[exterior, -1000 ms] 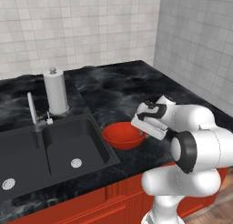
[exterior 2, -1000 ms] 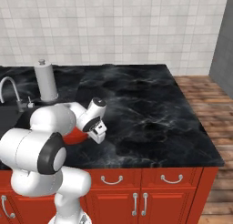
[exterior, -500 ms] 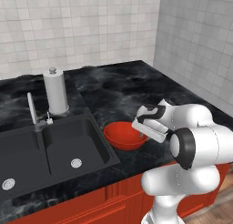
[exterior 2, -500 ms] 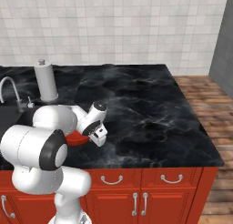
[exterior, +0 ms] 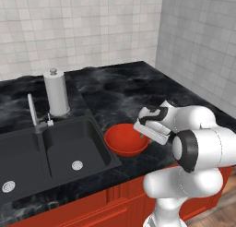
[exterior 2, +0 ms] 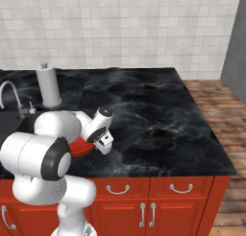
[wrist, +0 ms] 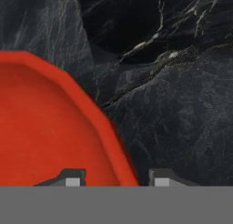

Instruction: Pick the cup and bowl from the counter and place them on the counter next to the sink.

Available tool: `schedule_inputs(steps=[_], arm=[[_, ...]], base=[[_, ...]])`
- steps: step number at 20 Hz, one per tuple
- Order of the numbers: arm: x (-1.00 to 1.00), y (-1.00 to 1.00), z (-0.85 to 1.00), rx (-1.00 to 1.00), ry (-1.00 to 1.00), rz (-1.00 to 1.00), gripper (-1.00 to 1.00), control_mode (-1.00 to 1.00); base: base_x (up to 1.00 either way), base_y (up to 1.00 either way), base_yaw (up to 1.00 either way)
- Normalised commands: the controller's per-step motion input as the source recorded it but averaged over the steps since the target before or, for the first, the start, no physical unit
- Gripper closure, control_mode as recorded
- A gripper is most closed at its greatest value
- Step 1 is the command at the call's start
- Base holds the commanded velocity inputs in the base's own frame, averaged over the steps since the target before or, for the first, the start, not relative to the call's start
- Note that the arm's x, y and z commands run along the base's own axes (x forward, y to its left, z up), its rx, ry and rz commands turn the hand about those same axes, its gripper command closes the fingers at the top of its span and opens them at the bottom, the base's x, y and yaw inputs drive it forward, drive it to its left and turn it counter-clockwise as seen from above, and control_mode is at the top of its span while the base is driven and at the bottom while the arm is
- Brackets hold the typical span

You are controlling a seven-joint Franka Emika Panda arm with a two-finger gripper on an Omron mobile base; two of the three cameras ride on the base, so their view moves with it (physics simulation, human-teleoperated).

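Since the earlier frame, my gripper (wrist: 113, 177) has parted; the jaws straddle the bowl's (exterior: 125, 139) rim at 3 o'clock, no longer clamped. Bowl sits on the counter (exterior: 120, 90) beside the sink (exterior: 55, 150).

Red bowl (exterior: 125, 139) on counter (exterior: 120, 90) beside sink (exterior: 55, 152), tool (exterior: 144, 134) apparently at rim

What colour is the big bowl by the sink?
The bowl is glossy red, seen best in the left base view.
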Motion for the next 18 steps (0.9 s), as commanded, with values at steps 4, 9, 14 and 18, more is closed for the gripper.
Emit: schedule_inputs(steps=[4,9,14,18], arm=[[-0.07,0.00,0.12,0.00,0.00,-0.01,-1.00,-1.00],[-0.26,0.00,0.46,0.00,0.00,0.00,-1.00,-1.00],[-0.55,0.00,0.57,0.00,0.00,0.02,-1.00,-1.00],[-0.66,0.00,0.39,0.00,-0.02,0.18,-1.00,-1.00]], base=[[0.00,0.00,0.00],[0.00,0.00,0.00],[0.00,0.00,0.00],[0.00,0.00,0.00]])
